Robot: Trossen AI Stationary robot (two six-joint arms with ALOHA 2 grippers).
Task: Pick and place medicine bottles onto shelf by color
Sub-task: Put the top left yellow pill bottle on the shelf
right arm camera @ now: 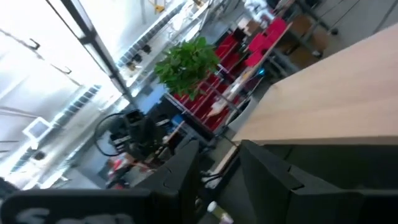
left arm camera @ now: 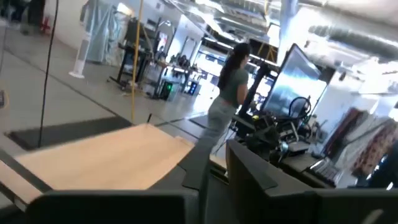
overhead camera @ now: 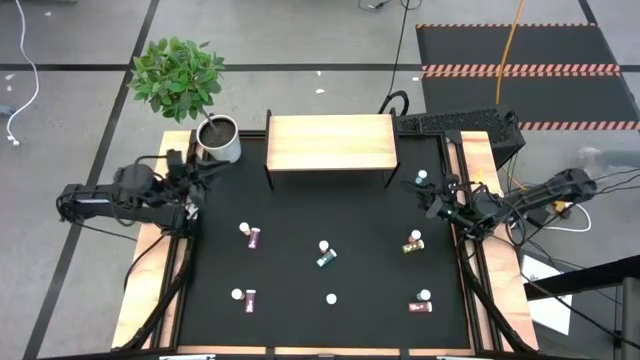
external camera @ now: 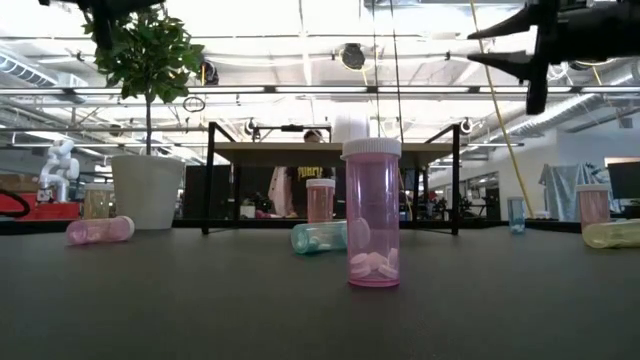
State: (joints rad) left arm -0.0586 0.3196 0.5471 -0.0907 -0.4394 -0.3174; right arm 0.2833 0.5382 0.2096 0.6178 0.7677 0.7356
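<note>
Several small white-capped medicine bottles are spread over the black mat. A pink one [overhead camera: 331, 298] [external camera: 371, 212] stands upright near the front. A teal one [overhead camera: 325, 255] [external camera: 318, 237], a yellow one [overhead camera: 413, 242] and pink ones [overhead camera: 250, 235] lie on their sides. Another teal bottle [overhead camera: 422, 178] stands close to my right gripper. The wooden shelf [overhead camera: 330, 143] [external camera: 330, 152] stands on its dark legs at the far middle. My left gripper [overhead camera: 203, 190] [left arm camera: 219, 149] hovers at the left edge, fingers almost together. My right gripper [overhead camera: 432, 193] [external camera: 480, 47] [right arm camera: 219, 152] hovers open at the right edge. Both hold nothing.
A leafy plant in a white pot [overhead camera: 218, 138] [external camera: 147, 190] stands at the far left corner beside the shelf. A dark mesh-like object lies behind the far right corner. A person [left arm camera: 227, 93] stands in the room beyond the table.
</note>
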